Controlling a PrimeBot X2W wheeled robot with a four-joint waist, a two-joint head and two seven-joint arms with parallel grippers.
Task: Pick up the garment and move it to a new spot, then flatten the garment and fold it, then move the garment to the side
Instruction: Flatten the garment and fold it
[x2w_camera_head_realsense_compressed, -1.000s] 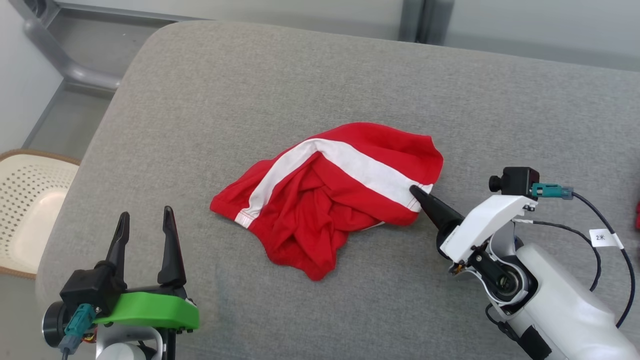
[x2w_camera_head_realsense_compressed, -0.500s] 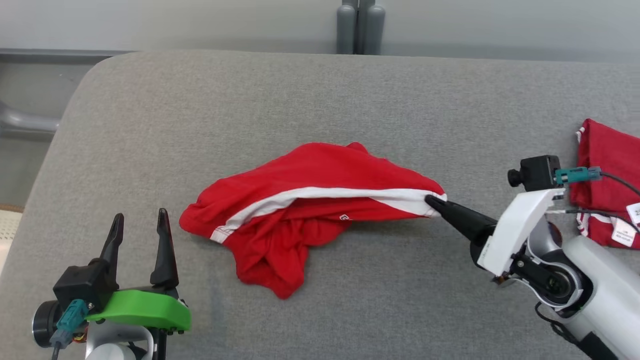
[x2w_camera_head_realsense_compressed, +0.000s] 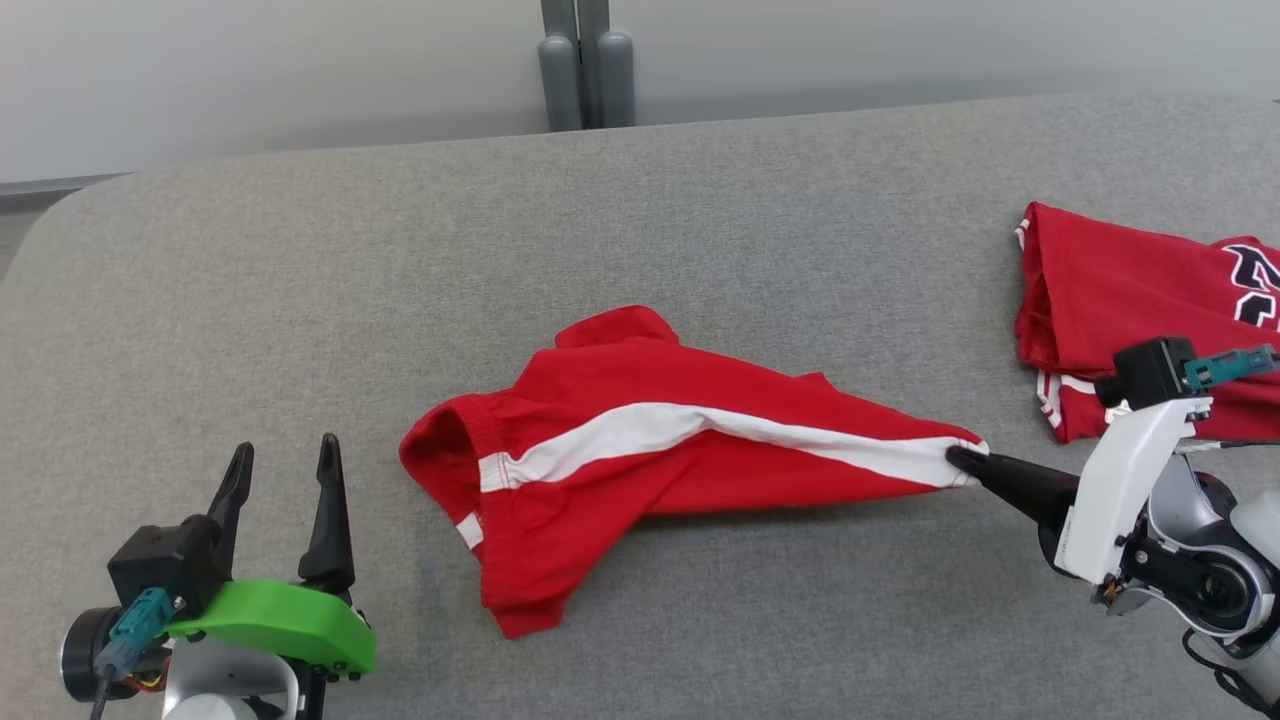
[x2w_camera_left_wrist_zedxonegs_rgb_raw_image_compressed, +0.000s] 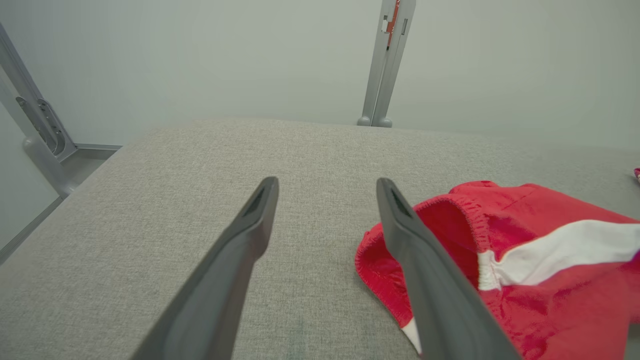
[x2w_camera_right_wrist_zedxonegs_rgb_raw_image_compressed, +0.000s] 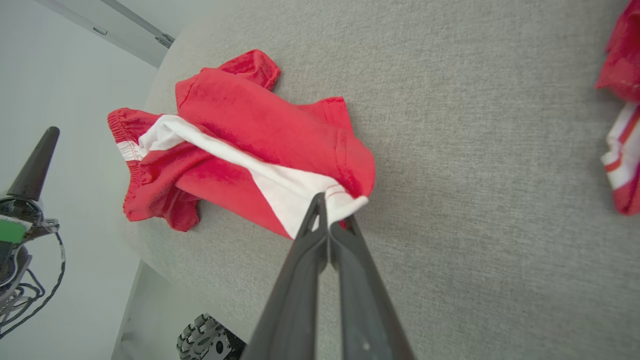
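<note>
Head view, from the left: the left pincer (x2w_camera_head_realsense_compressed: 287, 447) sits at the near left of the grey fabric-covered desk (x2w_camera_head_realsense_compressed: 700, 200), its two dark fingers apart with nothing between them. To its right, in the middle of the desk, lies the red garment (x2w_camera_head_realsense_compressed: 650, 450), a pair of shorts with a white side stripe. Its elastic waistband end points left and the cloth stretches long toward the right. At that right tip the right pincer (x2w_camera_head_realsense_compressed: 955, 457) is clamped together on the hem, where the white stripe ends. Further right, a second red garment (x2w_camera_head_realsense_compressed: 1120, 270) with white trim lies apart from the first. In the right wrist view the closed fingers pinch the white hem corner.
</note>
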